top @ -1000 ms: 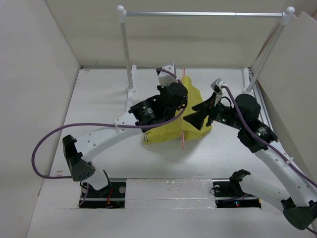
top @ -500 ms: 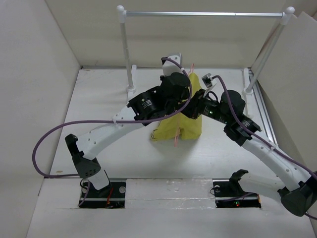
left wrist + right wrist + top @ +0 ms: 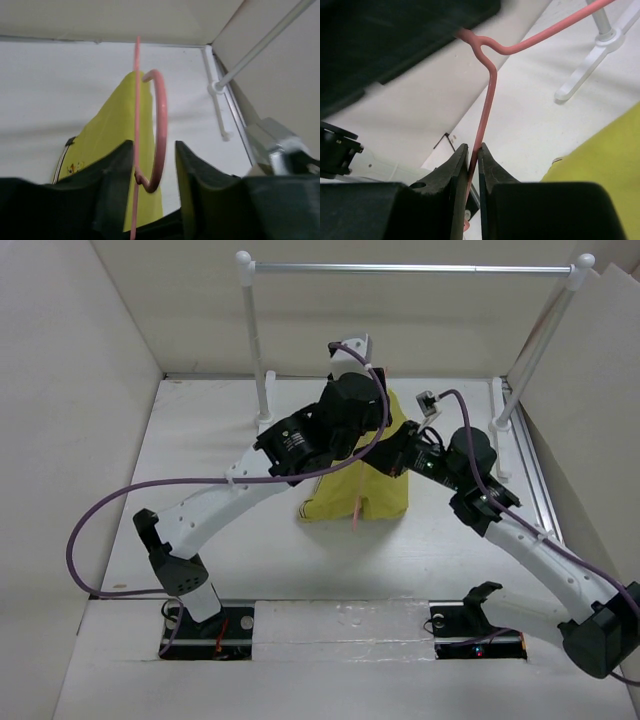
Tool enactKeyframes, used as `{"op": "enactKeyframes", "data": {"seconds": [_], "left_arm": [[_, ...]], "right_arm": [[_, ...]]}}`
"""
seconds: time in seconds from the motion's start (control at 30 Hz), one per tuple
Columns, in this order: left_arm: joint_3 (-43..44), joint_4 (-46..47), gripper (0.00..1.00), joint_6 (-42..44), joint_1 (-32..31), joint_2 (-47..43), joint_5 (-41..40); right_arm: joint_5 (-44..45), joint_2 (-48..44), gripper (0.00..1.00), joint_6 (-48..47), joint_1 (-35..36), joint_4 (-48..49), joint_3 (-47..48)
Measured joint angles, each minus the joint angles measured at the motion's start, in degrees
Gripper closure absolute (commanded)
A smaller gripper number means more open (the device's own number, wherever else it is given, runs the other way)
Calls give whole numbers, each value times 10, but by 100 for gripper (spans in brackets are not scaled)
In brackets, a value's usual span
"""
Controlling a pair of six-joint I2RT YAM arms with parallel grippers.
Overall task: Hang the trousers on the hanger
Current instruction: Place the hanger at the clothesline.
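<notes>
R gripper [image 3: 472, 148] is clenched on the hanger [image 3: 490, 100] wire, just below the neck bend. L gripper [image 3: 154, 150] straddles the hook; it's slack and opening, not pinching. Trousers [image 3: 375, 485] hang like a yellow tent off the hanger, btwn both arms. Draping looks mostly done imo. Left to do: check the cloth sits evenly, then let go

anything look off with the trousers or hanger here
The trousers hang bunched and lopsided on the hanger, whose pink end pokes out below the cloth in the top view. Only the right hand grips it; the left hand is opening.
</notes>
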Motion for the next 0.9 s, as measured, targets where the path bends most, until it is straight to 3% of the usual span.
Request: {"op": "enactKeyframes", "data": {"seconds": [0.03,0.07,0.23,0.53,0.9], "left_arm": [[12,11,50,3,0,1,7],[23,20,46,6,0,1,12],[66,62,38,15,-1,-10,27],[84,81,32,47,-1,-50,17],[-68,78,32,62,1,-142,-55]], "right_arm": [[-8,0,100,7,-10,0,-1],[-15,1,100,12,-21,1,-1],[-43,6,100,34,-68,3,6],[-109,57,100,64,-161,3,72],[-175,155,100,97,-339,43,221]]}}
